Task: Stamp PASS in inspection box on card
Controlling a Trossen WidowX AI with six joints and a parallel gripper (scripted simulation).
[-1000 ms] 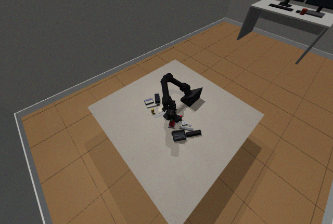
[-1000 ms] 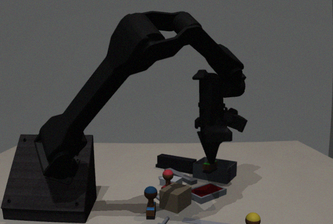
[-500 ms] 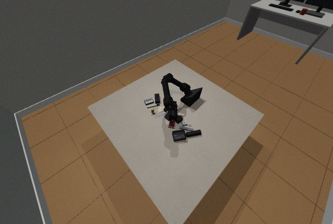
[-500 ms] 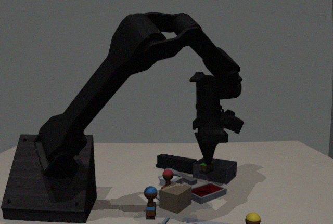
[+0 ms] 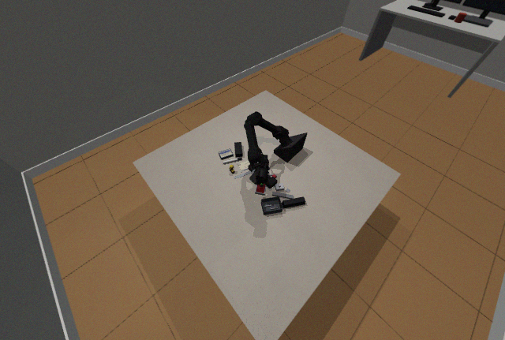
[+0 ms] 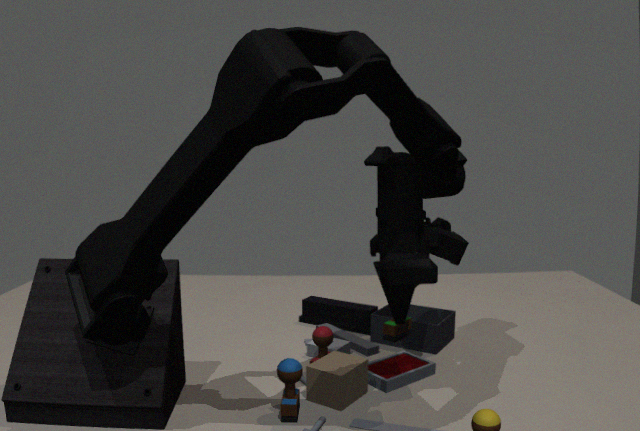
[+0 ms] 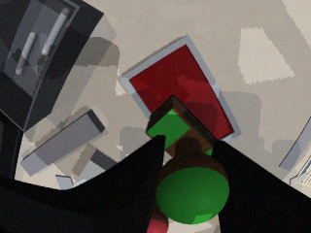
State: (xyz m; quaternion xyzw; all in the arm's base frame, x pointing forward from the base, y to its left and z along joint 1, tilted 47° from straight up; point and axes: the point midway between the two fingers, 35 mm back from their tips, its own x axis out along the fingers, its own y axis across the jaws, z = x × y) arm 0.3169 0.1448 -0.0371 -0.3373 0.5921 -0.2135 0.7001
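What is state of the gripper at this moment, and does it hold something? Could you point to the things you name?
Gripper [image 6: 398,318] [image 7: 190,147]: closed on the green-topped stamp [image 6: 393,329] [image 7: 192,194], held above the bench.

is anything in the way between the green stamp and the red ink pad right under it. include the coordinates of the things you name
Nothing visible stands between them. The green-topped stamp [image 6: 395,329] [image 7: 192,194], held in the jaws, hangs above the red ink pad [image 5: 260,188] [image 6: 400,365] [image 7: 170,80], overlapping its near edge in the wrist view. The tan block [image 6: 337,379] sits beside the pad, not between.
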